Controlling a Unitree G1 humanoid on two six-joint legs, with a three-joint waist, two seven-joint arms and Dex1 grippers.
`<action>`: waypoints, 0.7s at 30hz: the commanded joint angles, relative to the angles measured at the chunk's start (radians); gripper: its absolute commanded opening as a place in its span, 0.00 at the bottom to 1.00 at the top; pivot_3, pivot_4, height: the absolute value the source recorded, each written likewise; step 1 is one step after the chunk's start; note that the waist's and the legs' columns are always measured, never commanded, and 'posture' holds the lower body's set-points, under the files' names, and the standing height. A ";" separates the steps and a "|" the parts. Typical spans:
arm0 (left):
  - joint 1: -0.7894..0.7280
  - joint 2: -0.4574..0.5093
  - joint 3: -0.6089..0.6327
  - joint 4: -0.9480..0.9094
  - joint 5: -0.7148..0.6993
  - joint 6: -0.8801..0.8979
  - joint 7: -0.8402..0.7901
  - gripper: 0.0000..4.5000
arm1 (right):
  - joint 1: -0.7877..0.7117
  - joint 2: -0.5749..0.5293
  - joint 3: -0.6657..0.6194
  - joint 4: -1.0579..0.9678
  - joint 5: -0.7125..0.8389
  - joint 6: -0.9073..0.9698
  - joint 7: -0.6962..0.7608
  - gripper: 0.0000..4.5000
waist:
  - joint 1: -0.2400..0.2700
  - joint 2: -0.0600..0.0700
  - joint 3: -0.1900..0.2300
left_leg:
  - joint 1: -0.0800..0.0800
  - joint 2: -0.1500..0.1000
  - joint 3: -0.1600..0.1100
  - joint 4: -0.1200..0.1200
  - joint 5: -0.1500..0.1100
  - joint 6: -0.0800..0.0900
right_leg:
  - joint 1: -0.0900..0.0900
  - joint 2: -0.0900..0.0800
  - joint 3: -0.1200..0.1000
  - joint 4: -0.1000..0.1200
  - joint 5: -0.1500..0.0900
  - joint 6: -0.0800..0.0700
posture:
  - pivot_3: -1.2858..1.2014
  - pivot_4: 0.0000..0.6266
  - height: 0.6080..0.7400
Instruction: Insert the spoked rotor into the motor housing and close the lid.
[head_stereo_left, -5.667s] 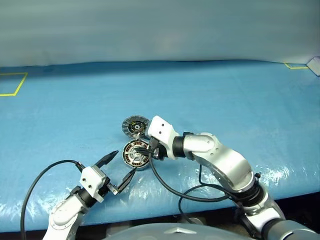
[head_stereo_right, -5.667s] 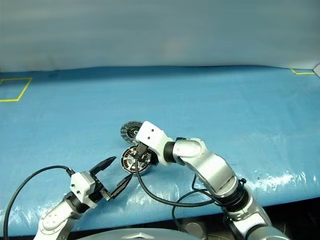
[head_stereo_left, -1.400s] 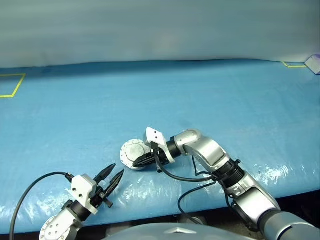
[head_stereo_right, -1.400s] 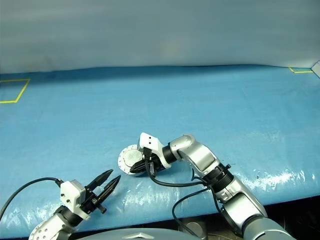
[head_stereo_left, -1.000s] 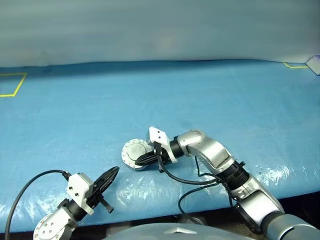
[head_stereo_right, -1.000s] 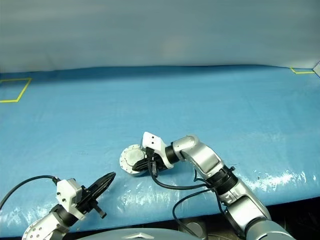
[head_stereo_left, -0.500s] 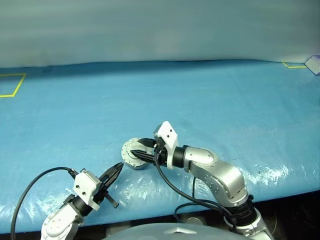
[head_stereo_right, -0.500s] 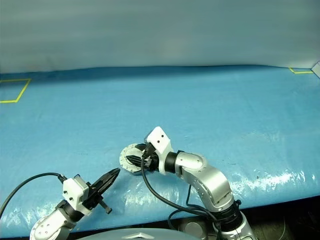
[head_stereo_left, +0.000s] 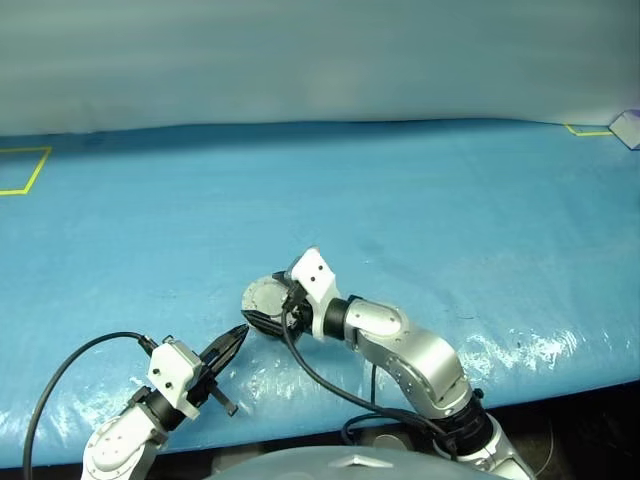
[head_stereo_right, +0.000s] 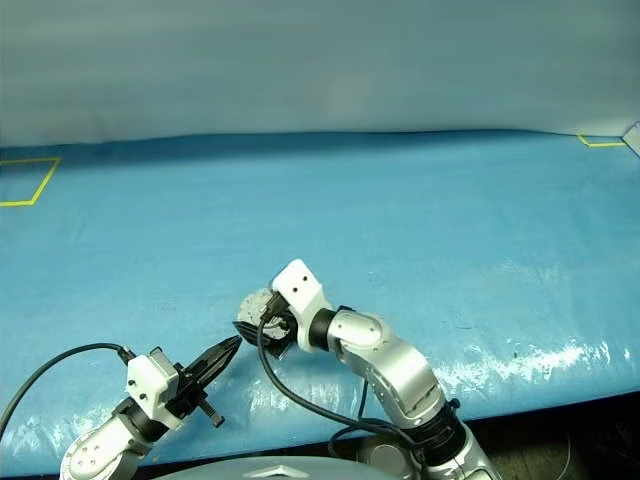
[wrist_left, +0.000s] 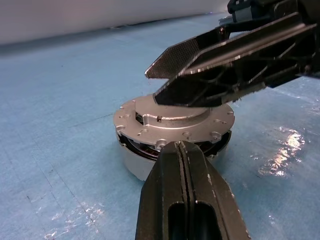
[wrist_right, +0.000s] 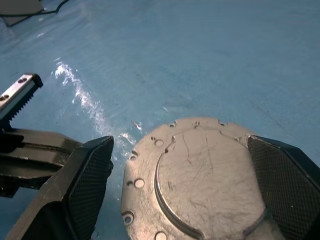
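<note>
The motor housing sits on the blue table near its front edge, with the lid lying flat on top, plain grey face and raised boss up. The spoked rotor is hidden under the lid. My right gripper hangs open just above the lid, one finger on each side of it, also seen from the head and across from the left wrist. My left gripper is shut and empty, pointing at the housing's side from a short way off, its tips not touching it.
Blue sheeting covers the whole table and wrinkles glossy near the front edge. Yellow tape marks lie at the far left and far right. Black cables trail from both wrists.
My right gripper has gone from shut beside the lid to wide open, and its wrist has swung round over the lid. The left gripper has shut and stayed in place.
</note>
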 joint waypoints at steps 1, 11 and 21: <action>0.001 -0.003 -0.001 -0.004 0.007 -0.023 -0.001 0.00 | 0.000 -0.013 0.030 0.013 -0.018 -0.060 0.024 1.00 | 0.000 0.000 0.000 | 0.000 0.000 0.000 0.000 0.000 0.000 | 0.000 0.000 0.000 0.000 0.000 0.000 | 0.52 0.24 1.00; -0.007 -0.010 -0.008 0.008 0.016 -0.028 -0.001 0.00 | 0.011 -0.007 0.039 0.064 -0.037 -0.115 0.025 1.00 | 0.000 -0.001 -0.001 | 0.001 0.000 0.000 0.000 0.000 0.000 | 0.001 0.000 0.000 0.000 0.000 0.000 | 0.52 0.24 1.00; -0.019 -0.007 -0.012 0.017 0.021 -0.023 -0.003 0.00 | 0.008 0.012 0.003 0.095 -0.046 -0.127 0.005 1.00 | 0.000 -0.002 -0.001 | 0.001 0.000 0.000 0.000 0.000 0.000 | 0.001 0.000 0.000 0.000 0.000 0.000 | 0.52 0.24 1.00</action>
